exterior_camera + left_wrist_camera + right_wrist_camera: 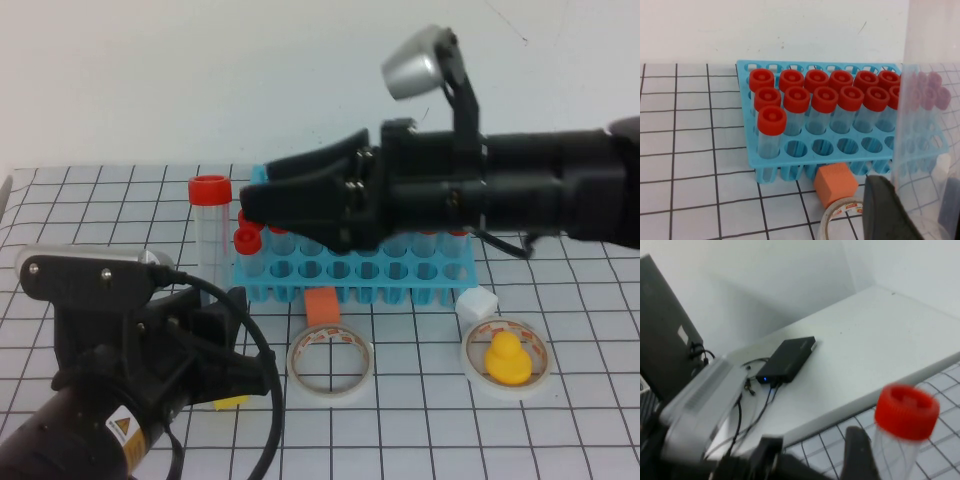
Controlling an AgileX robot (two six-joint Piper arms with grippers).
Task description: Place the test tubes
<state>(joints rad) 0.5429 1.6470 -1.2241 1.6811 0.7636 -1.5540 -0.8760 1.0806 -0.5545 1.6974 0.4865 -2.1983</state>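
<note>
- The right gripper (255,190) (812,460) reaches in from the right above the blue rack (440,295) (746,135). Its tips hang over the rack's left end, and its two fingers are spread with nothing between them.
- Just below those tips, a lone tube (247,240) (771,122) with a red cap stands in the leftmost hole of the rack's front row. The fingers are not closed on it.
- The left gripper (222,312) sits at the near left of the gridded table (100,200), clamped on a test tube (210,235) (925,140). The tube is held upright with its red cap on top, just left of the rack.
- In the left wrist view, one dark finger (885,210) lies against that tube's clear wall.
- Behind the front row, two rows each hold a line of capped tubes (825,98). The backmost row and the rest of the front row show open holes.
- An orange cube (321,307) (836,184) sits just in front of the rack, with a tape roll (330,385) near it.
- A second tape roll (470,370) rings a yellow duck (507,358). A white cube (476,303) lies between that roll and the rack's right corner.
- The right wrist view shows a red-capped tube (905,415) beside one finger, outside the gap. I cannot tell which tube it is.
</note>
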